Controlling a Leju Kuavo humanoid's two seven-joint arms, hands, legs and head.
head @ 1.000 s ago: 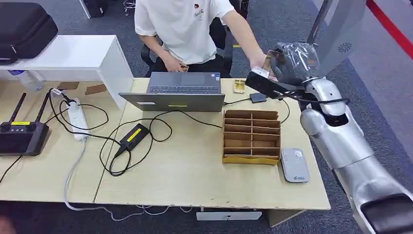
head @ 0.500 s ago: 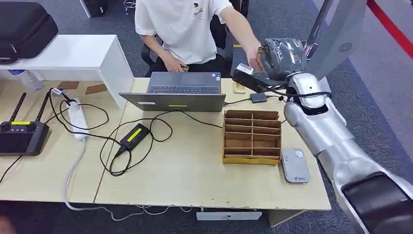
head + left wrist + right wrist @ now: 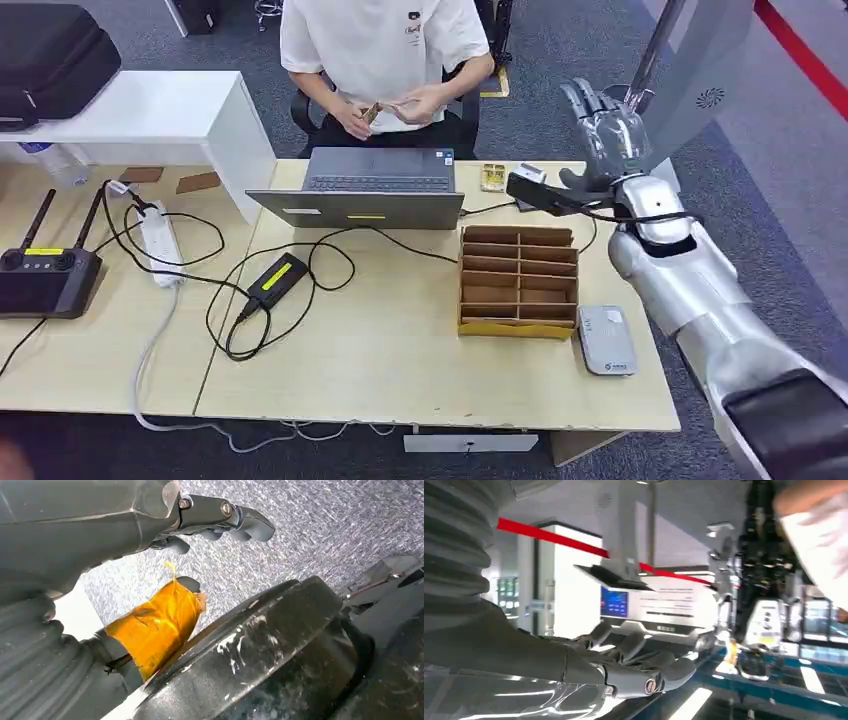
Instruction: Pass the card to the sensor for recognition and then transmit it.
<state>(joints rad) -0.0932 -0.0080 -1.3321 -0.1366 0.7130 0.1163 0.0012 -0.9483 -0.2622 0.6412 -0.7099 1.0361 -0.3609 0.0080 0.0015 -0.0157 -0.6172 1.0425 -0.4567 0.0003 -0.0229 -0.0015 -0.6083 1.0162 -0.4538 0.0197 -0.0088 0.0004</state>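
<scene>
My right hand (image 3: 603, 125) is raised beyond the table's far right corner, fingers spread and pointing up, holding nothing. The right wrist view shows its fingers (image 3: 634, 667) stretched out and bare. A small brown card (image 3: 372, 113) is in the two hands of the person (image 3: 385, 50) seated behind the laptop. The grey-white card sensor (image 3: 606, 340) lies flat near the table's front right corner. My left hand (image 3: 215, 517) hangs over grey carpet with its fingers apart and nothing in them; its thumb (image 3: 155, 625) is wrapped in orange tape.
A cardboard divider box (image 3: 517, 280) stands left of the sensor. An open laptop (image 3: 375, 187), a black power brick (image 3: 275, 280) with looped cables, a power strip (image 3: 158, 243) and a black controller (image 3: 42, 280) lie on the table (image 3: 400, 380). Small cards (image 3: 491, 177) sit by the laptop.
The person's arm, which reached to my right hand, has drawn back to their chest with a card. My right hand has spread its fingers upward and shifted slightly right.
</scene>
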